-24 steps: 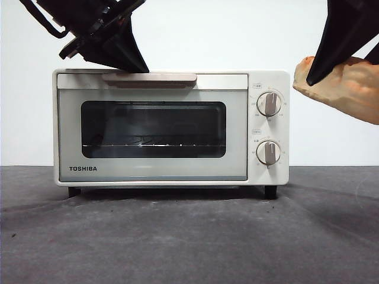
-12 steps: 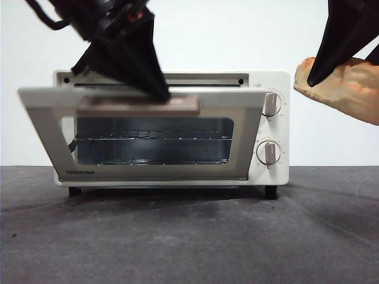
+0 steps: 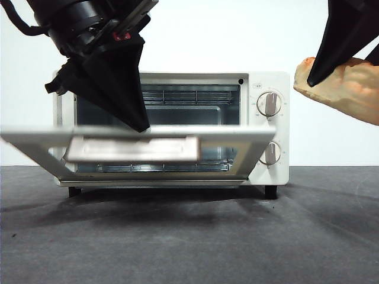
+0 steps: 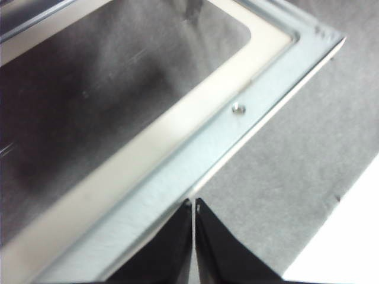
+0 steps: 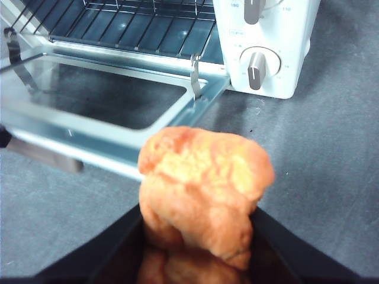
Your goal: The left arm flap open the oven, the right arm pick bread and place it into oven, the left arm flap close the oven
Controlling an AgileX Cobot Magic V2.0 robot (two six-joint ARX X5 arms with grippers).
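The cream-white oven (image 3: 283,83) stands mid-table with its door (image 3: 35,139) swung partway down. The beige handle (image 3: 133,149) faces the front view. My left gripper (image 3: 140,125) comes in from above, its jaws shut together, with the tips resting on the door's free edge. In the left wrist view the shut left gripper (image 4: 194,204) touches the door's metal inner frame (image 4: 177,171). My right gripper (image 3: 340,65) hangs in the air right of the oven, shut on the golden-orange bread (image 3: 349,92). The bread (image 5: 204,177) sits between the right gripper (image 5: 198,216) jaws.
A wire rack (image 5: 136,23) lies inside the oven cavity. Two round knobs (image 3: 269,104) sit on the oven's right panel. The table is covered by a dark grey cloth (image 3: 189,236), and a white wall is behind.
The left gripper has pushed the oven door from shut to partway open and followed it downward. The right gripper and bread have stayed still.
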